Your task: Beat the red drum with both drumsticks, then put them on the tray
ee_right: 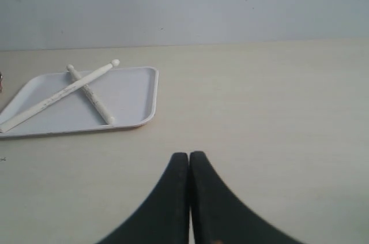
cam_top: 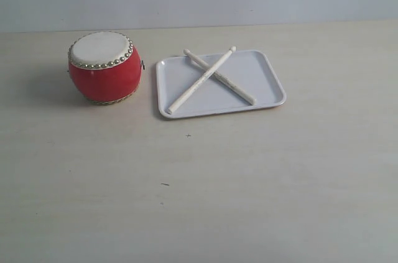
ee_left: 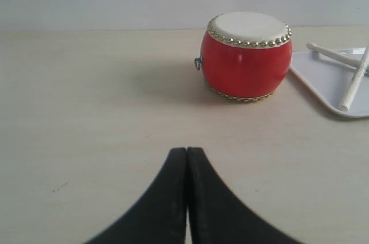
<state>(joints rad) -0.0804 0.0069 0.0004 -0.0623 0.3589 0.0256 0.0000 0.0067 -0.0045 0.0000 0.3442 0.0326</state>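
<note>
While the drumsticks [cam_top: 199,82] lie crossed on the tray [cam_top: 264,71] beside the red drum [cam_top: 104,73], left gripper [ee_left: 187,149] and right gripper [ee_right: 189,154] hover clenched, empty; sticks look light, stiff, smooth; take each mid-shaft, clear of the crossing.

And the tray [ee_left: 323,79] ran off the right edge in the left wrist view, drumsticks [ee_left: 354,79] clipped with it; in the right wrist view its left end was cropped.

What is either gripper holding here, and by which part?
Nothing. The left gripper and right gripper are shut and empty; both slim pale wooden drumsticks lie crossed on the flat white plastic tray.
</note>
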